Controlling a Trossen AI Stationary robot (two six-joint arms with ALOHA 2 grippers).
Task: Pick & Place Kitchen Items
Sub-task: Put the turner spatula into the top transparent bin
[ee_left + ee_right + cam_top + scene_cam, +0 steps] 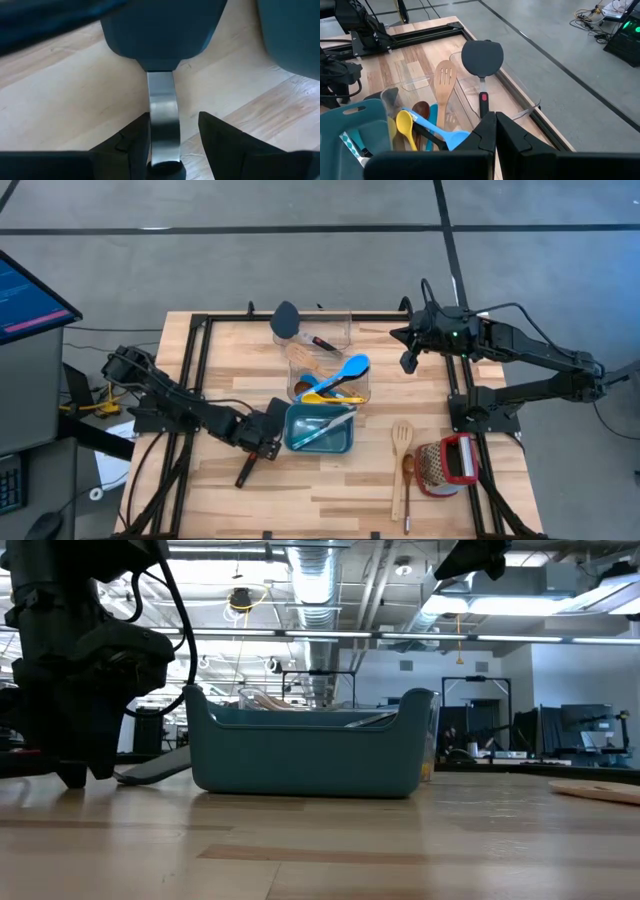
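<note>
Between the spread fingers of the left gripper (172,145) runs a black spatula's (247,470) metal neck (162,107), straddled but unclamped, lying flat beside the teal bin (296,442), long axis along the fingers' reach. Right gripper (409,361) waits shut, well apart.

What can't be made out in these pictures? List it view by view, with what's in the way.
- Low view: what lies in the teal bin. Its near wall hides all but a few tips over the rim.
- Left wrist view: the kind of metal-shanked utensil between the left gripper fingers. Its dark head is blurred and its handle is cut off by the picture's edge.
- High view: the bottom of the clear container, covered by overlapping spoons.
</note>
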